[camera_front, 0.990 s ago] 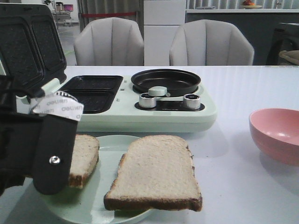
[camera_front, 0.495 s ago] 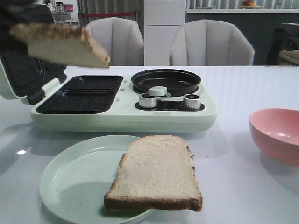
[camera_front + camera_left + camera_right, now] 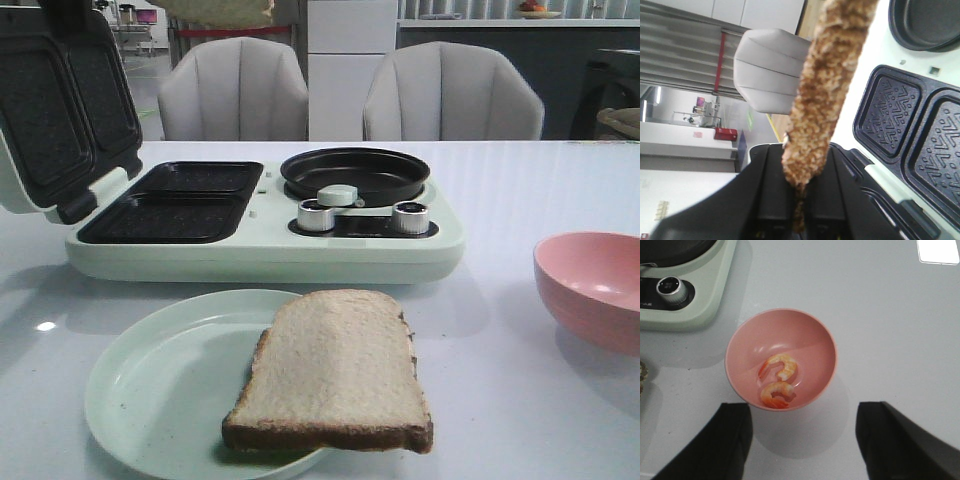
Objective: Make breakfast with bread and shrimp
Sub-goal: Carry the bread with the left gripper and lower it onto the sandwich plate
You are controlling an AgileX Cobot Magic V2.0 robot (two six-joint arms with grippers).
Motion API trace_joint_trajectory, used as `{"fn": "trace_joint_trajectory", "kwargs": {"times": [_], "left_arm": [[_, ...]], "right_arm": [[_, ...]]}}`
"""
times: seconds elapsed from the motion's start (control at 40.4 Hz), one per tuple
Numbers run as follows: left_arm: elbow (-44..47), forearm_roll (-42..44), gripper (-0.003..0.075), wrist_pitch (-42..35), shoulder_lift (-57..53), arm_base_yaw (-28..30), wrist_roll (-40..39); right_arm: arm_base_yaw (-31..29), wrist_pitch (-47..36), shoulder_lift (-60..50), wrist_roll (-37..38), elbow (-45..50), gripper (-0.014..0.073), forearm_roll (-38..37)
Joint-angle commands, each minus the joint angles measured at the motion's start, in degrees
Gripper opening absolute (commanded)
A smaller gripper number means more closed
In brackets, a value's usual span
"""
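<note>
One slice of bread (image 3: pixel 330 370) lies flat on the pale green plate (image 3: pixel 140 400) at the table's front. A second slice of bread (image 3: pixel 827 90) is seen edge-on in the left wrist view, with my left gripper (image 3: pixel 799 210) shut on its crust. In the front view only the lower edge of this raised bread (image 3: pixel 215 12) shows at the top of the picture. Below and beside it lie the dark sandwich wells (image 3: pixel 912 130). Two shrimp (image 3: pixel 780 366) (image 3: pixel 776 394) lie in the pink bowl (image 3: pixel 805 340). My right gripper (image 3: pixel 802 445) hangs open above the bowl's near side, holding nothing.
The mint-green breakfast maker (image 3: pixel 270 250) stands mid-table, its lid (image 3: pixel 60 110) tilted up at the left, a black pan (image 3: pixel 355 172) and two silver knobs (image 3: pixel 316 215) on its right half. The pink bowl (image 3: pixel 595 285) sits at the right. Two chairs stand behind the table.
My left gripper has taken the left slice off the plate and carried it up and to the right. Now only its lower edge shows at the top of the front view.
</note>
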Motion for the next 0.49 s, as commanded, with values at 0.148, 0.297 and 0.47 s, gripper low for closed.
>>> {"fn": "trace_joint_trajectory", "kwargs": {"times": [0.148,0.297,0.47], "left_arm": [[-6.6,3.2,0.01,-1.8,7.8,6.3,-0.8],[-7.4,3.7,0.01,-3.0,12.6,8.5,-0.8],[-9.5,4.5,0.01,-4.9,16.7,10.4,-0.8]], "right_arm": [[0.0,-3.3,-0.1,-0.5,-1.9,0.0549,0.3],[0.0,-3.3,-0.1,-0.5,-1.9,0.0549,0.3],[0.0,-3.3,-0.1,-0.5,-1.9,0.0549,0.3]]}}
